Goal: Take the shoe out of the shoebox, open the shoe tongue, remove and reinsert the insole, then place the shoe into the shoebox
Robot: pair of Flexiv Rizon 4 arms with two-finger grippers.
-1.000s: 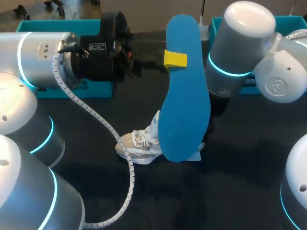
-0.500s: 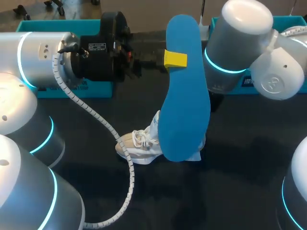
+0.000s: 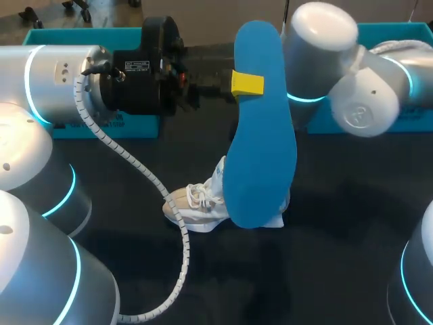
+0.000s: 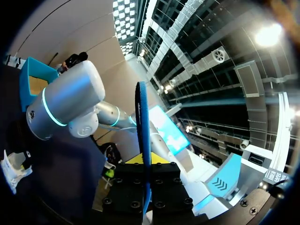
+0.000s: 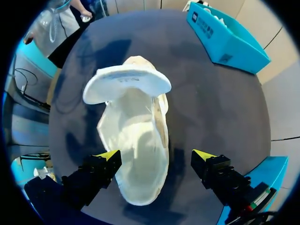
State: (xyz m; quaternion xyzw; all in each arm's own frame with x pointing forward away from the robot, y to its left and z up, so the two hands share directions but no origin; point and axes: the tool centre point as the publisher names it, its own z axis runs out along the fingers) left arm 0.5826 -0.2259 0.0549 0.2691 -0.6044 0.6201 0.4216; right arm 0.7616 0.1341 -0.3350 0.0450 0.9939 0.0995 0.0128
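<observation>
My left gripper (image 3: 247,82) is shut on a blue insole (image 3: 260,135) and holds it up over the table's middle, with one yellow tip showing on its face. The left wrist view shows the insole (image 4: 142,136) edge-on, clamped in that gripper (image 4: 144,171). A white shoe (image 3: 196,206) lies on the black table, partly hidden behind the insole. In the right wrist view the shoe (image 5: 136,140) lies just under my open right gripper (image 5: 157,158), tongue (image 5: 126,82) folded out, fingers either side of the heel, not touching. In the head view the insole hides my right gripper.
A teal shoebox (image 3: 101,125) stands at the back left behind my left arm, and another teal box (image 3: 392,118) at the back right under my right arm. A teal box (image 5: 225,37) also lies beyond the shoe's toe in the right wrist view.
My right arm has swung toward the left. The left arm, the insole and the shoe have stayed put.
</observation>
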